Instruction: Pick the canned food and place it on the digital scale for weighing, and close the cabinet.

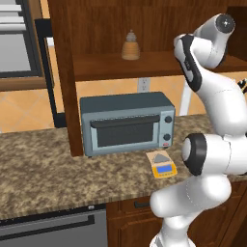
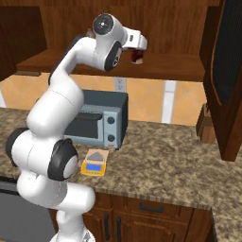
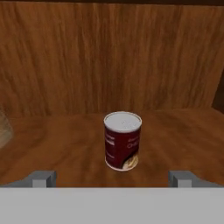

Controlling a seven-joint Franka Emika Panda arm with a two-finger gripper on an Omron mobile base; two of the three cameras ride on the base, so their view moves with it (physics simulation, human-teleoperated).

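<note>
Gripper: your gripper (image 3: 112, 179) is standing wide open, holding nothing, just short of the can.
Canned food: the canned food (image 3: 123, 141) is standing upright on the cabinet shelf (image 3: 65, 144), centred between your fingertips (image 3: 43, 178).
Approach: you are reaching tilted downward; move forward and down, close at mid-height.
Scale: the digital scale (image 1: 162, 165) is waiting below on the counter (image 1: 48, 169).
</note>
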